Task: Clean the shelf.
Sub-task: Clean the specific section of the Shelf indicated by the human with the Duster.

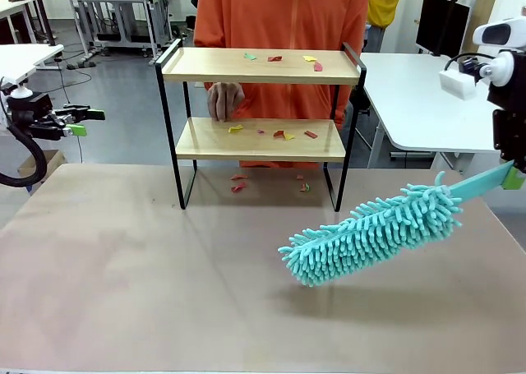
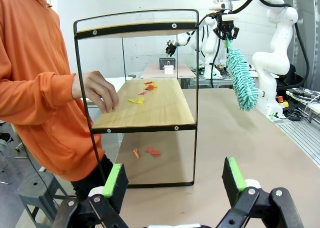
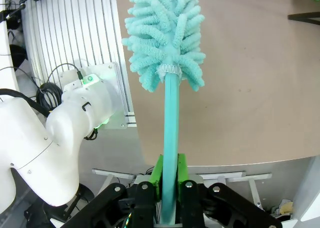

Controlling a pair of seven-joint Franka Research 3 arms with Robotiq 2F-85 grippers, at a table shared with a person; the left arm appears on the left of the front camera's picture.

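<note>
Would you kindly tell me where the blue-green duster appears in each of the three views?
Front: duster lower right, slanted over the table.
Left wrist: duster upper right, hanging head-down beyond the shelf.
Right wrist: duster centre, rising from the bottom edge, head at top.
Shared landmark: the right pincer shut on its handle.

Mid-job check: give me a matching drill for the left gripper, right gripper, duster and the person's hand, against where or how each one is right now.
Things:
1. left gripper
2. right gripper
3. duster
4. person's hand

States:
A. fingers on the lower board of the shelf
B. open, holding nothing
C. teal, in the air to the right of the shelf
D. shut on the duster

Pairs: 1-B, 2-D, 3-C, 4-A
</note>
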